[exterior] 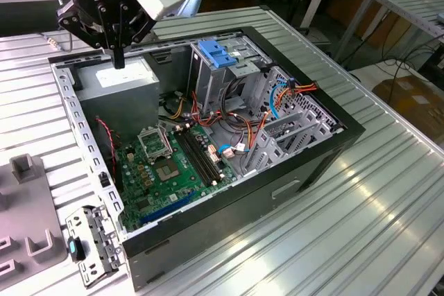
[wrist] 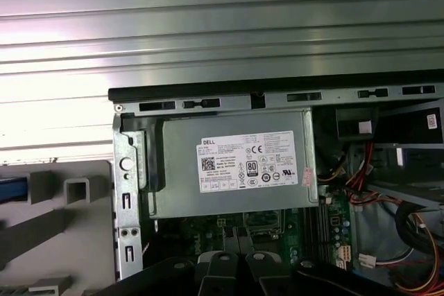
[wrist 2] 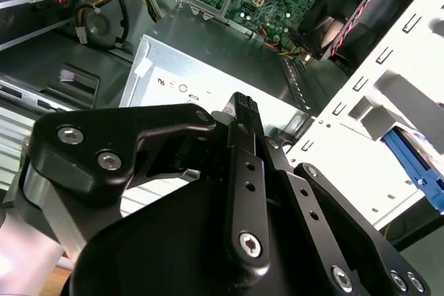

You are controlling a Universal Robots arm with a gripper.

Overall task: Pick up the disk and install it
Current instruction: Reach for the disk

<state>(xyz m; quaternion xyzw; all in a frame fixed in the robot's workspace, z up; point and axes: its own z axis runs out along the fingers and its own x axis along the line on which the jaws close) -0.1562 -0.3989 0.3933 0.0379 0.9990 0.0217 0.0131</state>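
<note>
The table [exterior: 374, 227] is bare ribbed metal with a dull silver sheen. The computer case [exterior: 277, 192] has matt black painted walls, and its inner frame [exterior: 75, 112] is unpainted, perforated sheet metal. The power supply [wrist: 177, 164] is smooth grey sheet metal with a white paper sticker [wrist: 250, 162]. The circuit board [exterior: 166, 171] is glossy green. The latch [exterior: 218, 53] is smooth blue plastic. The cables [exterior: 243, 126] have shiny coloured plastic sleeves. The gripper [wrist 2: 244, 105] is matt black, set with bright steel screws [wrist 2: 250, 244].

Pincer [exterior: 119, 60] above power supply [exterior: 135, 102] (inside case [exterior: 277, 192]); motherboard [exterior: 166, 171] just beside supply.
</note>
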